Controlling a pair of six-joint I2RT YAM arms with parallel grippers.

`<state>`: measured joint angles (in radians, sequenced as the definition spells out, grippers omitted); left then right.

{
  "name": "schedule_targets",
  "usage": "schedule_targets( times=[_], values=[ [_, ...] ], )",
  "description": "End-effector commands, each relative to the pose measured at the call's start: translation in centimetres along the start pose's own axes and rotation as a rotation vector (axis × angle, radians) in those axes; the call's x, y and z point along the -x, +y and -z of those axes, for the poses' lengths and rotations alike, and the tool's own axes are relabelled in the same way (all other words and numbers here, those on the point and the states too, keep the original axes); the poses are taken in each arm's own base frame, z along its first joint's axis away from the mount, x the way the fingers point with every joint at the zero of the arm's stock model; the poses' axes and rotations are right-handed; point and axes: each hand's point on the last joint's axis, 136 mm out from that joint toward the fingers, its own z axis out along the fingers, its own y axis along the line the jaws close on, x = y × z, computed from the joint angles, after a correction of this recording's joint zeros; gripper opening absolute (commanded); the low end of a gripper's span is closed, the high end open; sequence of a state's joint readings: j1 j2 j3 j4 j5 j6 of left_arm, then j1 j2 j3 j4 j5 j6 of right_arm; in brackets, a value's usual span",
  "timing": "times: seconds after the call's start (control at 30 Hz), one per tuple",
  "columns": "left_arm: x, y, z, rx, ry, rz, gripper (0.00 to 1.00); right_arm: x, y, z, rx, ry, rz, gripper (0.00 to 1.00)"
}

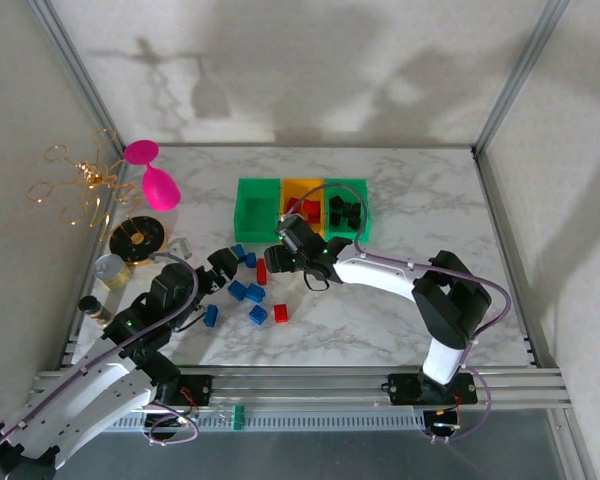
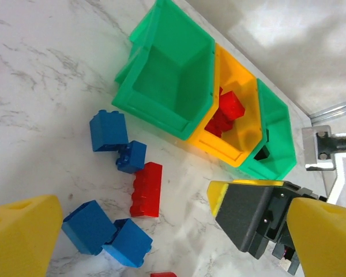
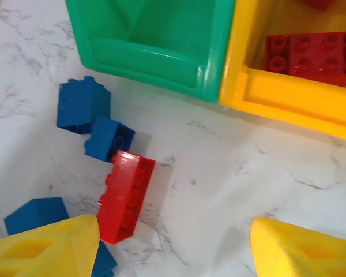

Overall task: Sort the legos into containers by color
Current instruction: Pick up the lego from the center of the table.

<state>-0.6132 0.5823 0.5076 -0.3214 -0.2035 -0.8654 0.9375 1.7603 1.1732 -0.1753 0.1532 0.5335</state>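
The containers stand in a row at the back: a green bin [image 1: 258, 208], an orange-yellow bin [image 1: 303, 200] with red bricks [image 3: 311, 55] in it, and a green bin [image 1: 346, 208] with black bricks. Loose legos lie in front: a long red brick [image 3: 125, 196], blue bricks [image 2: 108, 130] [image 2: 87, 226] and a small red one [image 1: 280, 312]. My right gripper [image 3: 173, 248] hangs open over bare marble, its left finger [image 3: 46, 248] close beside the long red brick. Left of it, my left gripper [image 2: 173, 242] stands wide open above the blue bricks, holding nothing.
A pink glass [image 1: 155, 182], a gold wire ornament [image 1: 80, 185], a round gold-and-black dish [image 1: 138, 238] and small jars [image 1: 110, 270] crowd the left edge. Metal frame posts bound the table [image 1: 430, 300]. The two grippers are close together in front of the bins.
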Motion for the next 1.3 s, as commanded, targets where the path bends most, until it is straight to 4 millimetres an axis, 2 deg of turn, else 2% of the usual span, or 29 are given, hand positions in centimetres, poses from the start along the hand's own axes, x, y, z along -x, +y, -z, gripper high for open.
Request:
schedule_targets(
  times=[0.0, 0.37, 0.6, 0.87, 1.07, 1.27],
  values=[
    [0.1, 1.8, 0.2, 0.061, -0.021, 0.021, 1.00, -0.5, 1.6, -1.5, 0.021, 0.002, -0.038, 0.71],
    [-0.3, 3.2, 0.4, 0.092, -0.037, 0.045, 1.00, -2.1, 4.3, -5.3, 0.048, 0.061, -0.006, 0.70],
    [-0.2, 3.4, 0.5, 0.094, -0.043, 0.045, 1.00, -2.5, 4.1, -7.0, -0.008, 0.069, 0.037, 0.66],
    [-0.3, 3.4, 0.3, 0.091, -0.043, 0.040, 1.00, -3.3, 2.7, -7.1, -0.065, 0.075, 0.073, 0.52],
    [-0.3, 3.0, 0.0, 0.083, -0.037, 0.035, 1.00, -3.3, 2.1, -6.5, -0.080, 0.071, 0.088, 0.39],
    [-0.5, 2.6, -0.2, 0.073, -0.026, 0.036, 1.00, -3.7, 2.6, -6.9, -0.061, 0.096, 0.086, 0.36]
  ],
)
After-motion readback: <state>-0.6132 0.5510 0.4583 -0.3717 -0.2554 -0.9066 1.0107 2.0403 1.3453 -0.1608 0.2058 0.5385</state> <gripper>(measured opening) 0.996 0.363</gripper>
